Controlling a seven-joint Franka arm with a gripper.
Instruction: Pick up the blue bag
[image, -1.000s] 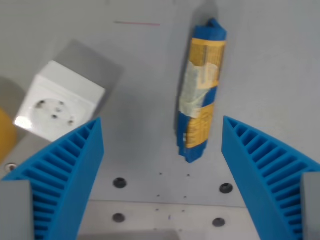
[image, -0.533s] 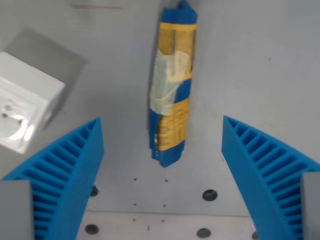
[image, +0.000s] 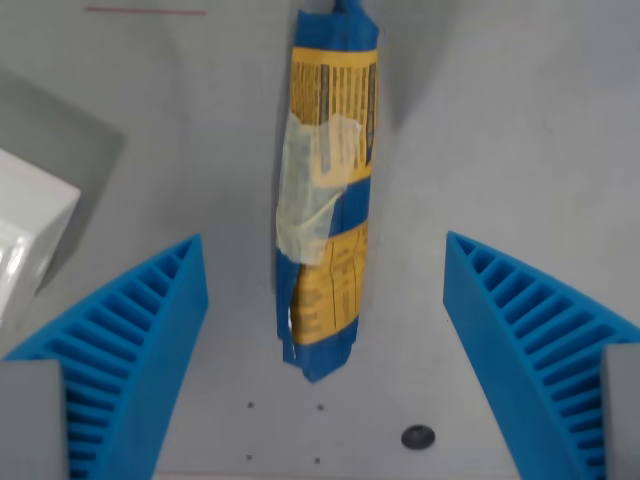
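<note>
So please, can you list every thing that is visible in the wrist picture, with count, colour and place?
blue bag: one, blue with yellow label and pale tape, lying lengthwise at centre, between the fingers but untouched.
white box: one, white, wrist view's left edge, partly cut off.
table: one, grey, under everything.
screw hole: one clear, dark, bottom, right of the bag's end.
red line: one, thin, top left.
fingers: two, blue, ribbed, spread open at both lower corners.

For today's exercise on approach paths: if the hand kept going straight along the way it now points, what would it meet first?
Most likely the blue bag, which lies lengthwise between the open fingers of the hand. Its near end sits about midway between them, with the grey table beneath. Depth is unclear from this view.
</note>
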